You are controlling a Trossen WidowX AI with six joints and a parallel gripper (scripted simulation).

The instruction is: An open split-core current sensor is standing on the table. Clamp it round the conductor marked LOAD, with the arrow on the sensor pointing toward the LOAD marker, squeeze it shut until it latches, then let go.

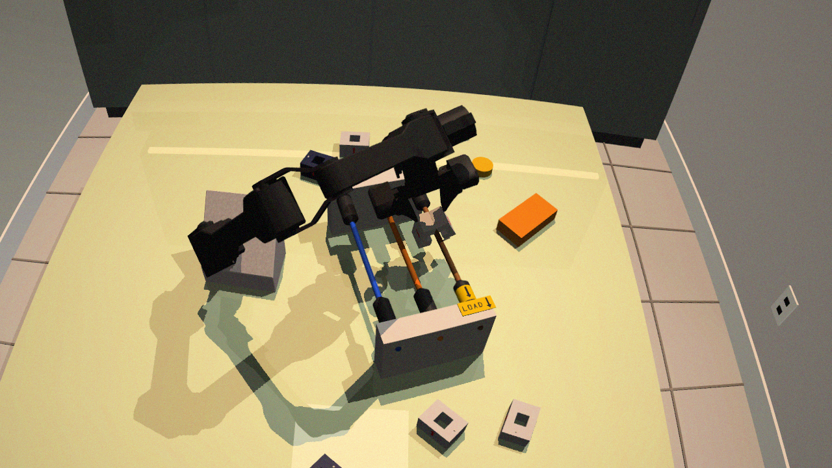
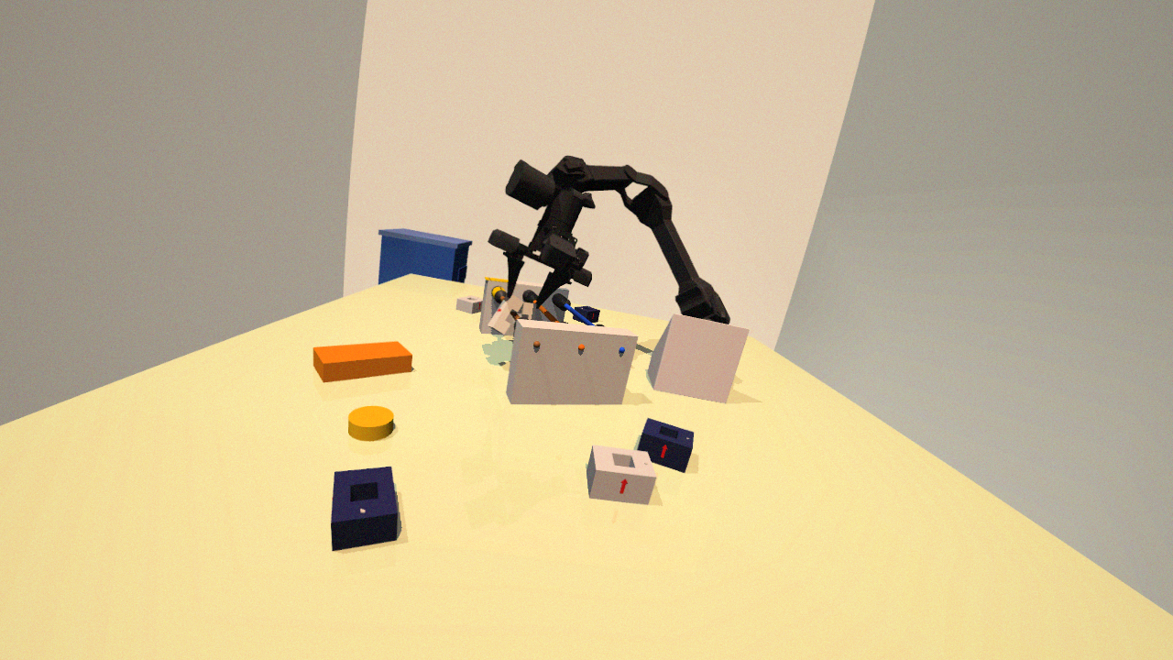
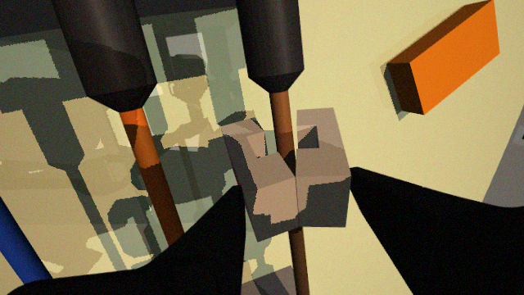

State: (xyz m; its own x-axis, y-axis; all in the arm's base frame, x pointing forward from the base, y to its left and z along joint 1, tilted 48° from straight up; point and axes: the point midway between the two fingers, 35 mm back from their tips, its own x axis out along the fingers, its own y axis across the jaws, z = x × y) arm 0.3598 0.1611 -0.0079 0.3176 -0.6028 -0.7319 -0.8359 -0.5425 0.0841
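The pale split-core sensor (image 1: pixel 424 234) (image 2: pixel 499 316) (image 3: pixel 274 176) is open in a V, tilted, off the table. My gripper (image 1: pixel 430 214) (image 2: pixel 524 301) (image 3: pixel 295 184) is shut on it, one finger on each half. The brown LOAD conductor (image 1: pixel 448 257) (image 3: pixel 282 108) runs in the gap between the halves and comes out past their joined end; how deep it sits is hidden. The LOAD marker (image 1: pixel 476 305) and its arrowed yellow sleeve (image 1: pixel 465 292) are at the conductor's near end in the top view. A red mark shows on the sensor's side, but its arrow direction is unreadable.
An orange conductor (image 1: pixel 405 257) (image 3: pixel 149 176) and a blue conductor (image 1: pixel 365 259) (image 3: pixel 18 246) run beside it between two upright end blocks (image 1: pixel 433 343) (image 2: pixel 570 368). An orange block (image 1: pixel 527 216) (image 2: pixel 360 361) (image 3: pixel 454 61), a yellow disc (image 1: pixel 482 166) (image 2: pixel 370 423) and several closed sensors stand around.
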